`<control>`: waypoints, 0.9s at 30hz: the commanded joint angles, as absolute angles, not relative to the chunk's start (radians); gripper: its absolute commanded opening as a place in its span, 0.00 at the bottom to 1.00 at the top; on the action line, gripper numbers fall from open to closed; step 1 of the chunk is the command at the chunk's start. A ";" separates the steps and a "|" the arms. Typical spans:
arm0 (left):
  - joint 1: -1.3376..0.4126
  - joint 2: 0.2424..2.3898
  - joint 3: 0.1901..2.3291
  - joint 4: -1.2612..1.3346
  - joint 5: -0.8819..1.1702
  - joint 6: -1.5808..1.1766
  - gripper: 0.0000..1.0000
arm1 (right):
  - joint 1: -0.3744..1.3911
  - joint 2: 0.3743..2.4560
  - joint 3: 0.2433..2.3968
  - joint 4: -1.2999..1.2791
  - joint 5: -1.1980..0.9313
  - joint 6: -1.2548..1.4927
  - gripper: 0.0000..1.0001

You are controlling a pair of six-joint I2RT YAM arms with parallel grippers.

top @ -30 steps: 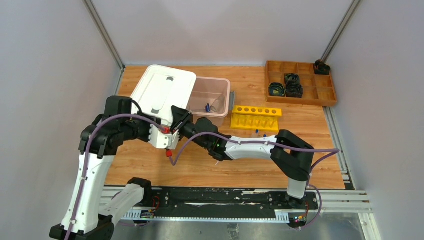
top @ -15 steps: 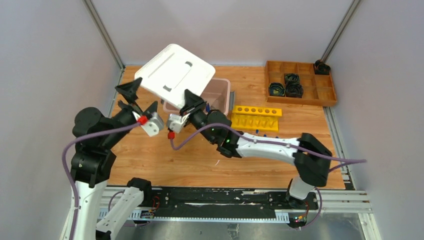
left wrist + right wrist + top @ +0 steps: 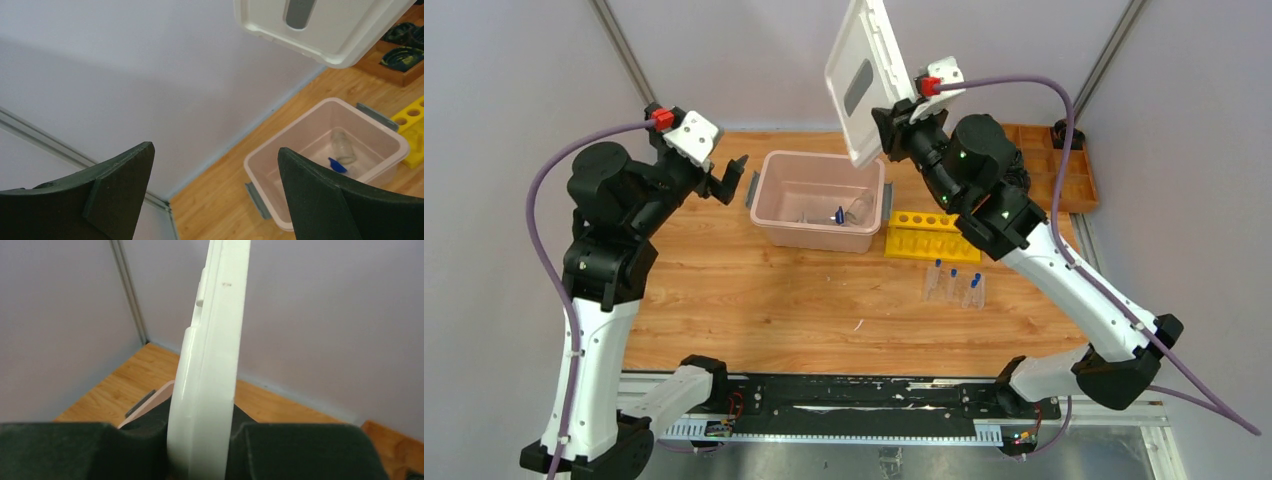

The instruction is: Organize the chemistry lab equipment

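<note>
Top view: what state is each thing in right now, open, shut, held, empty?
Lid: off the bin, held on edge in the air.
Bin: open, a few items inside.
Yellow rack: holes empty.
Four tubes: blue caps on, outside the bin.
Left gripper: open, empty.
Right gripper: shut on lid.

Bright, even overhead light, faint soft shadow beside the pale pink plastic bin (image 3: 776, 205), top view sharp, flat white plastic lid (image 3: 212, 365) and right gripper (image 3: 207, 450) black fingers (image 3: 60, 450) blurred at 6 o'clock up close.
</note>
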State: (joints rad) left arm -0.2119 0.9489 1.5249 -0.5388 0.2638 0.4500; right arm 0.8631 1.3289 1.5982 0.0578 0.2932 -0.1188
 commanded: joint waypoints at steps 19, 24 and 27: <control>-0.178 1.083 1.408 -0.798 0.257 0.505 1.00 | 0.532 1.475 1.273 0.337 -0.318 1.100 0.00; -0.179 1.127 1.343 -0.751 0.262 0.535 1.00 | 0.529 1.545 1.203 0.521 -0.260 1.179 0.00; -0.179 1.171 1.333 -0.750 0.268 0.541 1.00 | 0.529 1.601 1.190 0.576 -0.268 1.240 0.00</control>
State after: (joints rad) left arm -0.1852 1.1358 1.3426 -0.7654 0.2455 0.5106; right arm 0.5442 1.5658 1.1965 0.3470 -0.2855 1.1187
